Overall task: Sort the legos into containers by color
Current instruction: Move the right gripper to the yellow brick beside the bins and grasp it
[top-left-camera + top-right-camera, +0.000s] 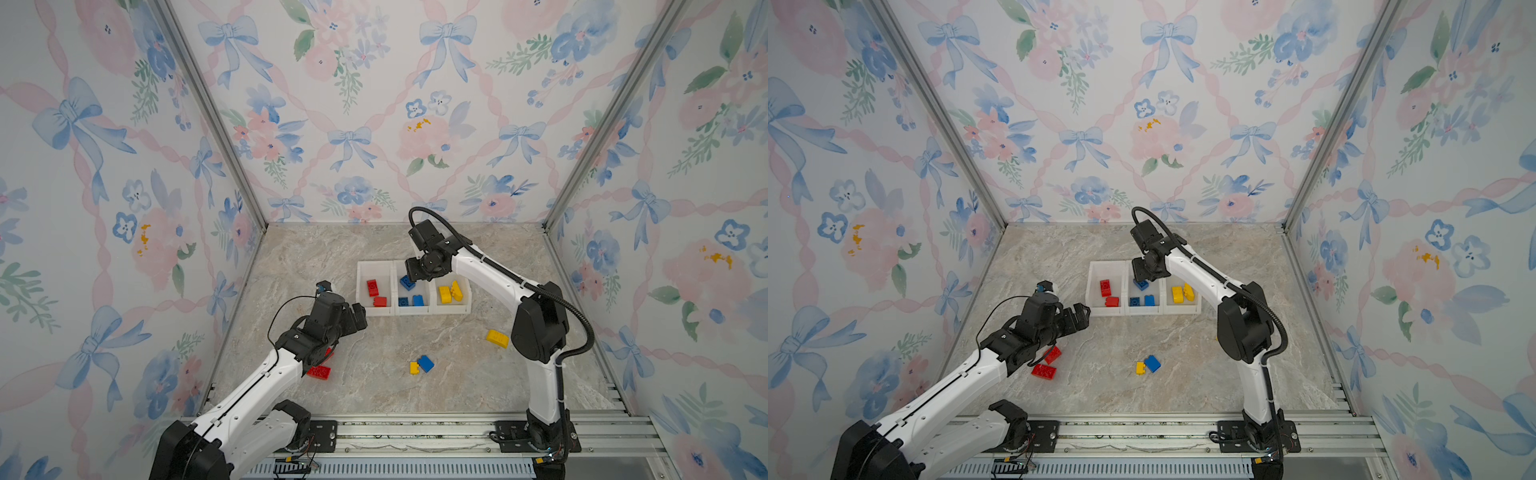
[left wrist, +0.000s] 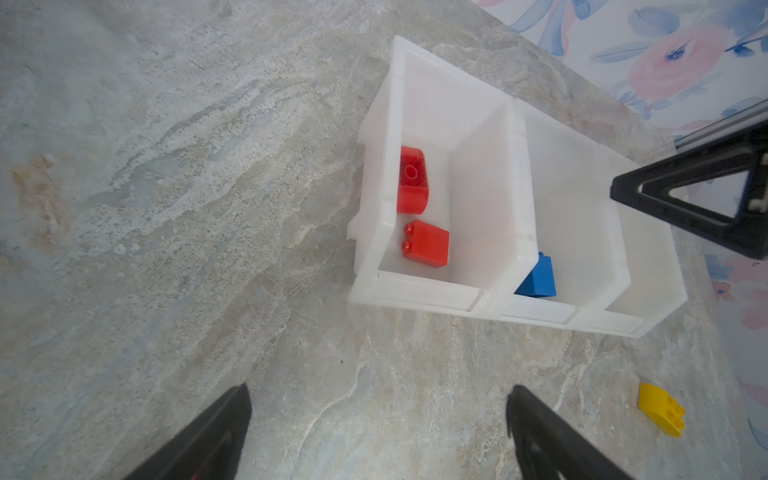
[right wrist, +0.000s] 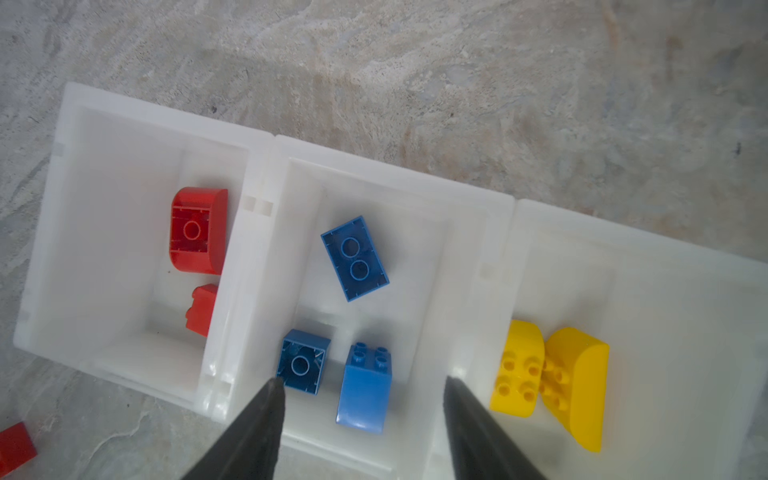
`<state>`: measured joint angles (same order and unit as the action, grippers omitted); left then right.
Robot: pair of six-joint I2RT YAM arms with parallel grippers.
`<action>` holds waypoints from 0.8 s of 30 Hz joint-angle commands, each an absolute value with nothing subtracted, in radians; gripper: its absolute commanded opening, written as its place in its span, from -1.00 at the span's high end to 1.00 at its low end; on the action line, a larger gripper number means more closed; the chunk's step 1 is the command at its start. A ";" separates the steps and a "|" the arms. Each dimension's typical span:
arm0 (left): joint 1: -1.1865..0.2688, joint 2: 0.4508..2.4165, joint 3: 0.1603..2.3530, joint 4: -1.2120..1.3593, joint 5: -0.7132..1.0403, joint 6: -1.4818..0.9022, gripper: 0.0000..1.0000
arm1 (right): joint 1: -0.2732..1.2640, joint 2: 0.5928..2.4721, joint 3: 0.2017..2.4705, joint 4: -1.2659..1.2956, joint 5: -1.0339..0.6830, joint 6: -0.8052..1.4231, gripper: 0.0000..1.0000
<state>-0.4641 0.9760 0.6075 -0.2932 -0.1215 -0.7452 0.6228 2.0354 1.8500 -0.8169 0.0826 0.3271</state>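
Containers (image 1: 413,311) three, legos (image 1: 497,337) twelve

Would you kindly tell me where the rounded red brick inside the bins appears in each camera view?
In a top view: rounded red brick in the leftmost bin, behind the small red brick.
In a top view: same bin, same spot.
Left wrist view: inside the bin nearest the camera.
Right wrist view: same bin, hollow underside showing.
Shared landmark: the small red brick beside it.
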 commanded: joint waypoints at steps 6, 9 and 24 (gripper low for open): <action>-0.460 0.963 0.597 -0.297 -0.116 -0.750 -0.96 | 0.539 1.809 1.599 -0.828 0.044 0.274 -0.36; -0.459 0.963 0.598 -0.298 -0.116 -0.750 -0.96 | 0.503 1.734 1.516 -0.851 0.031 0.227 -0.42; -0.460 0.971 0.602 -0.298 -0.107 -0.743 -0.96 | 0.322 1.521 1.179 -0.905 -0.022 0.163 -0.78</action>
